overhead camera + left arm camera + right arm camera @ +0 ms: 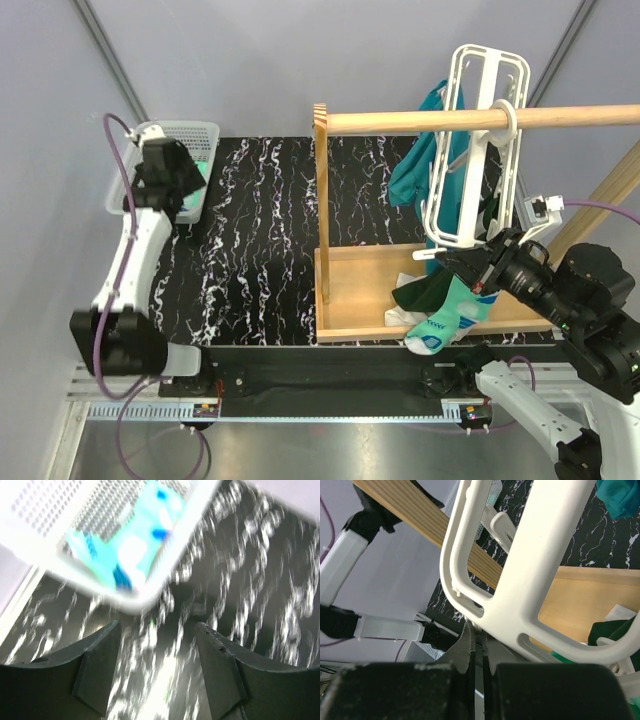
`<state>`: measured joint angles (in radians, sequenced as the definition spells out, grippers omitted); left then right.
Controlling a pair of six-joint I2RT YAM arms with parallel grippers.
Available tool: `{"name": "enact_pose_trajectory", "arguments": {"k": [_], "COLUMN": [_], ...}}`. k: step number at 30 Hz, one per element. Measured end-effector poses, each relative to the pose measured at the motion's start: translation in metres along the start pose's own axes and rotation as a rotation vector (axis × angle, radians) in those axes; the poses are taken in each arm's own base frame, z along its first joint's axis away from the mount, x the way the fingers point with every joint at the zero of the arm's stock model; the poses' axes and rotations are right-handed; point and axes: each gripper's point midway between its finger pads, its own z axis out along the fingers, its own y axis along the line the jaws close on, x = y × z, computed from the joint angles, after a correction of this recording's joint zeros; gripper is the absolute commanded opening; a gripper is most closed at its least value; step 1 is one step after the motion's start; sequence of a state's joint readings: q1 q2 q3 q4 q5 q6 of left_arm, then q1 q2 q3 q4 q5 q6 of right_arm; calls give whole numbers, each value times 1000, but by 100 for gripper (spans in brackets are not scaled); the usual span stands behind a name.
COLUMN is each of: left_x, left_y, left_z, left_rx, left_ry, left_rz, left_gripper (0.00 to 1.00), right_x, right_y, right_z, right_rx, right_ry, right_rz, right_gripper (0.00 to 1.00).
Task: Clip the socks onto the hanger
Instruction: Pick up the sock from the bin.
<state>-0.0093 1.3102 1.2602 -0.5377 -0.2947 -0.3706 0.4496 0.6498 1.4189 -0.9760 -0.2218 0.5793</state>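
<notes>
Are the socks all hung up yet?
Not yet. One sock hangs at the bottom edge of the hanger, beside the shut right gripper; whether it's clipped isn't clear. A second sock lies in the basket, with the open left gripper nearby.

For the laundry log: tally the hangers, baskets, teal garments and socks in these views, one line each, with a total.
hanger: 1
basket: 1
teal garment: 1
socks: 2, that one low by the hanger, another in the basket; the blur there could hide one more
Total: 5
</notes>
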Motion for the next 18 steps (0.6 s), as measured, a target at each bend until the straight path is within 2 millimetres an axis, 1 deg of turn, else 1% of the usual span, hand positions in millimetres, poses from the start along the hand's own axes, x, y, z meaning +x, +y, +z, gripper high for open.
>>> {"name": "enact_pose_trajectory", "arguments": {"k": [3,4,6,8,11,13,16,18], "left_x": [-36,-47,-63,-72,-64,-48,-23,-15], "left_y": [14,18,21,17,9,6,1,-2], "left_z": [59,74,109,140,179,205,234,251], "left_rx": [-55,-67,-89,-96,-84,-66,-35,-20], "left_ry": [7,-8,-15,-29,-10,22,77,96], "left_rz": [-74,-88,-92,-80,-30,23,85,122], "left_gripper": [62,63,64,65,64,64,64,64], "right_x": [0,0,0,0,1,2,2,2], "right_y": [1,1,1,1,-1,-2,-3,-4], "right_z": [0,0,0,1,3,4,6,9], "right_rx": [-4,-5,-5,-5,-1,4,10,15], "right_ry": [0,0,0,1,5,8,12,18], "right_rz": [0,0,0,1,3,4,5,7], "right_gripper": [0,0,0,0,0,0,0,0]}}
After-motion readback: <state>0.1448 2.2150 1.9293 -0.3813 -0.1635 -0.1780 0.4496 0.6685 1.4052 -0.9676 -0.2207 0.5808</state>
